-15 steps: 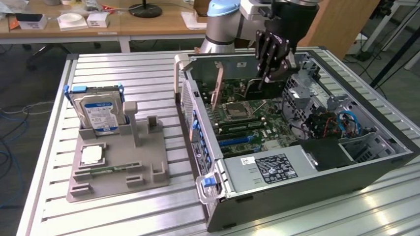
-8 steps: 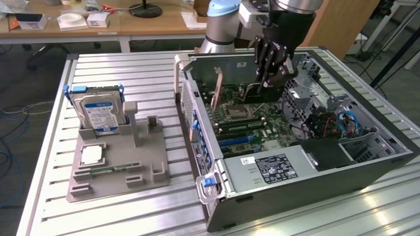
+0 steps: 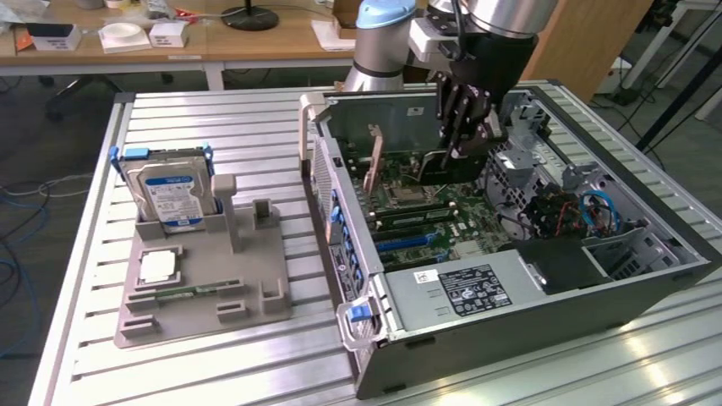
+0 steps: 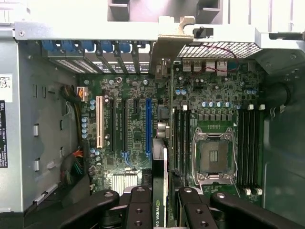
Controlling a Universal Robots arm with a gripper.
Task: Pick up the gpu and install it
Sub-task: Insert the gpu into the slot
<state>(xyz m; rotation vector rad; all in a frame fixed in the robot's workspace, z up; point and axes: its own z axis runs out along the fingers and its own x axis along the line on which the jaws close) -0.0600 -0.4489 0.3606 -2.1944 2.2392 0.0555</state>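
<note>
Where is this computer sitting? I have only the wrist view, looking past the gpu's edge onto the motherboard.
Observer: The case lies on its side, open side up, on a slatted metal table.
Operator: Anything beside the case?
Observer: A grey holder at the exterior view's left, with a hard drive standing upright in it.
Operator: And the pincer?
Observer: The pincer hangs inside the open case, gripping the gpu, from an arm that rises at the case's far side in the exterior view.
</note>
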